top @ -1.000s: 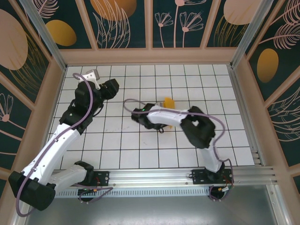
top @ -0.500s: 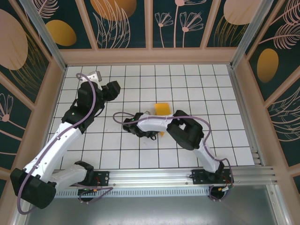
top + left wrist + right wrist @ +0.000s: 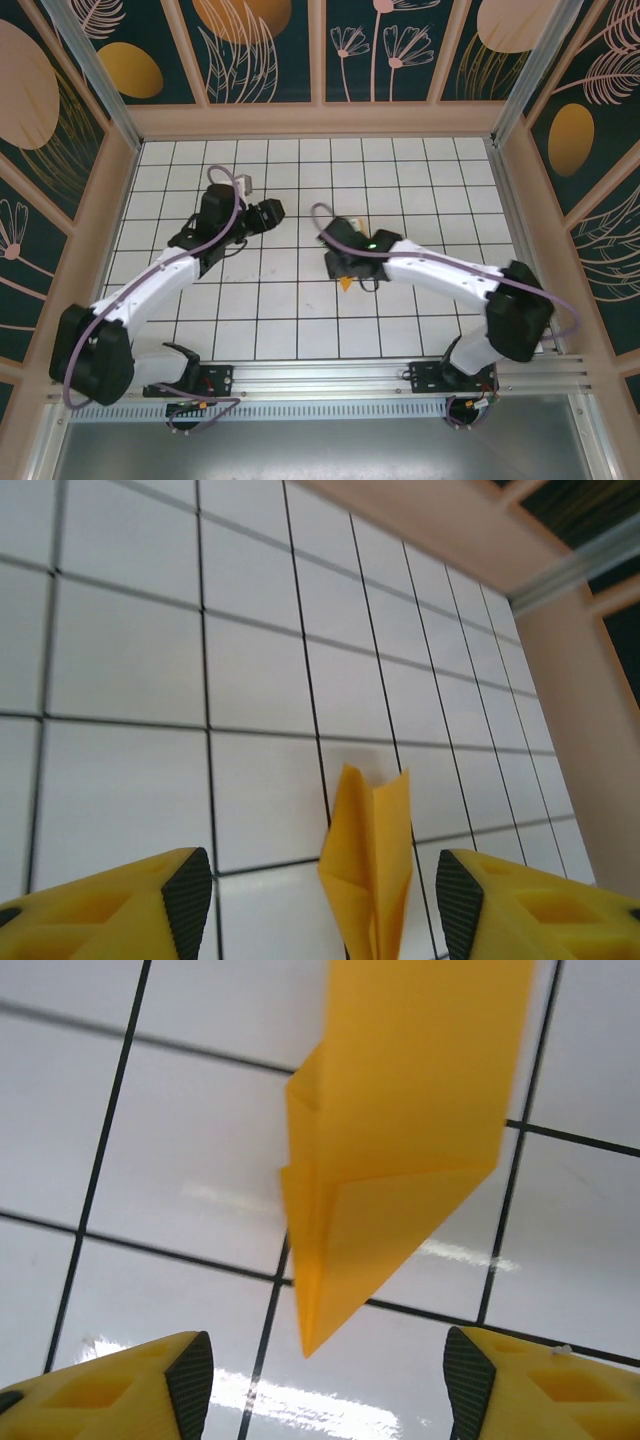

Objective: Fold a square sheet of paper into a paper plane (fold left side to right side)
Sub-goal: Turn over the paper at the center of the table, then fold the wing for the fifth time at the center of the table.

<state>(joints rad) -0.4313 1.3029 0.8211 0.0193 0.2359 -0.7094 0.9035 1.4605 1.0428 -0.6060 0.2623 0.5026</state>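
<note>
Right gripper (image 3: 327, 1380) wide open, holding nothing, just over plane (image 3: 400, 1140) nose; I'd lift straight up so I don't snag creases or drag it.

We count one paper plane (image 3: 400, 1150) (orange, folded to a point). There are two arms, the left arm (image 3: 150, 288) and the right arm (image 3: 440, 270), and two grippers, the left gripper (image 3: 322, 905) and the right gripper (image 3: 318, 1385), with two fingers (image 3: 188, 900) each. We see one tiled table (image 3: 420, 180) under them.
</note>
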